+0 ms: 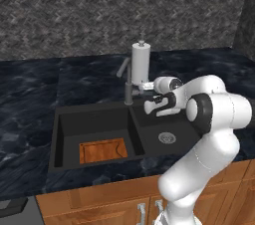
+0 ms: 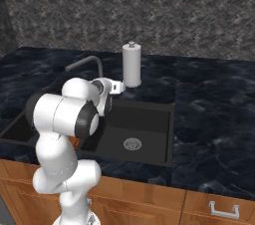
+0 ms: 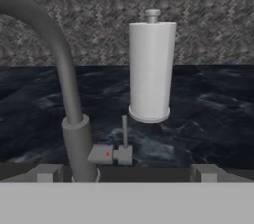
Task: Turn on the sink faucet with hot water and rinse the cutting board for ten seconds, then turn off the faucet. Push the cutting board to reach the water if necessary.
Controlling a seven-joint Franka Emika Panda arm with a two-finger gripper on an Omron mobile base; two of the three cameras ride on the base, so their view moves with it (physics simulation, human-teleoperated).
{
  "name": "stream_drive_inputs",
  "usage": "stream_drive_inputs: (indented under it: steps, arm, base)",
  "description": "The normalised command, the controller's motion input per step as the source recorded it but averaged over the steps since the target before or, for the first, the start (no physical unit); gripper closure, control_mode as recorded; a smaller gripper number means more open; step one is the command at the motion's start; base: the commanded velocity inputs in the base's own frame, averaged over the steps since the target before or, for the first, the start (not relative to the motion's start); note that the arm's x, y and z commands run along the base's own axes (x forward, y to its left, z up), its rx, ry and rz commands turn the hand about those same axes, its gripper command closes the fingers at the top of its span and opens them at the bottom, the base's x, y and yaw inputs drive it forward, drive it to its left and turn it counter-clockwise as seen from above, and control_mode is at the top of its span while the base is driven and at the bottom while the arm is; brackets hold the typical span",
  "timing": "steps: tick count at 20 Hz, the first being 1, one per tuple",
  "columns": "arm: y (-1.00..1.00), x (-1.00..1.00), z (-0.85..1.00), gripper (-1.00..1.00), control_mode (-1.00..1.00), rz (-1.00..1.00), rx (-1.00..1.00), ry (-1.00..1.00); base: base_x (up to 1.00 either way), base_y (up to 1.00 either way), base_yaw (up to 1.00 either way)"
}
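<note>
black sink [image 1: 94, 119], reddish-brown cutting board [image 1: 103, 150]

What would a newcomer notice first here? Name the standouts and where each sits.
The big white arm reaches over the black sink, its open end effector close to the faucet behind the centre divider. A reddish-brown cutting board lies flat in the left basin, dry, with no water running. A tall white dispenser stands on the dark counter just behind the faucet.
</note>
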Motion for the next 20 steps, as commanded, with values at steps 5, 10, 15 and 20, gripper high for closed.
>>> stream_drive_inputs:
  steps: [5, 10, 15, 20]
  arm:
    - [0.00, 0.30, -0.05, -1.00, -1.00, 0.00, 0.00, 0.01]
    - [0.00, 0.25, -0.09, -1.00, -1.00, 0.00, 0.00, 0.00]
    - [0.00, 0.16, -0.10, -1.00, -1.00, 0.00, 0.00, 0.00]
    - [0.00, 0.14, -0.11, -1.00, -1.00, 0.00, 0.00, 0.00]
  base:
    - [0.00, 0.00, 0.00]
    - [0.00, 0.00, 0.00]
    - [0.00, 0.00, 0.00]
    - [0.00, 0.00, 0.00]
